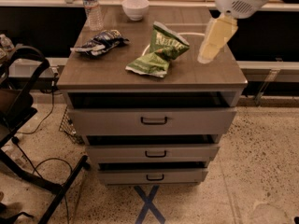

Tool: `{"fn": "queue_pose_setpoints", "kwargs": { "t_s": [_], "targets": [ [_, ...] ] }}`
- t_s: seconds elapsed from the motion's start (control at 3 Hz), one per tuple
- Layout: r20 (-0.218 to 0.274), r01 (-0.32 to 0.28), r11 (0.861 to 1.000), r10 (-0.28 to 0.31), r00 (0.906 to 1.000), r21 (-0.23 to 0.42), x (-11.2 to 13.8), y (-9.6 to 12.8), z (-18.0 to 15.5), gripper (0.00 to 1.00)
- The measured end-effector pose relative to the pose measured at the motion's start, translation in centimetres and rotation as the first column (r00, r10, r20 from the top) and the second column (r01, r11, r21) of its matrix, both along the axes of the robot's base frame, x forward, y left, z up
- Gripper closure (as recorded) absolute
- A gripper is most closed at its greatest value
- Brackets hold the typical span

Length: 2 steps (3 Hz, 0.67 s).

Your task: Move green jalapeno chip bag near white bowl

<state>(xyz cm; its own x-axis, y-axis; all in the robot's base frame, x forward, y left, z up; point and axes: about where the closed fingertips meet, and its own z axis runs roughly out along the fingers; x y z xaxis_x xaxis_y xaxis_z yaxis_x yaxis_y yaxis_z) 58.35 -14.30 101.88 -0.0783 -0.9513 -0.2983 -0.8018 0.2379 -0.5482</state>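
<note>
Presently, phase: approach; green jalapeno chip bag (pixel 159 50) lies ungrasped.
end effector (pixel 208 52): right of bag, likely lining up for pickup; grip state cannot tell.
white bowl (pixel 135 7): behind bag, apart.

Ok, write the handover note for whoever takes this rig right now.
Gripper: hovers above the right side of the cabinet top, to the right of the green jalapeno chip bag and not touching it.
Bag: lies mid-top, with a clear gap to the white bowl at the back edge.
Done: nothing yet; the bag is not grasped.
Left: grasp the bag and set it beside the bowl.
Leave alone: the dark blue snack bag and the water bottle on the left.
</note>
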Motion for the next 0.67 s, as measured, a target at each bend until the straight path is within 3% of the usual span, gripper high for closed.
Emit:
{"fn": "queue_pose_setpoints", "kwargs": {
  "t_s": [0.33, 0.67],
  "targets": [
    [0.064, -0.059, 0.992, 0.067, 0.9957, -0.109, 4.0, 3.34, -0.41, 0.0],
    [0.083, -0.064, 0.988, 0.077, 0.9936, -0.144, 4.59, 3.76, -0.15, 0.0]
  ]
}}
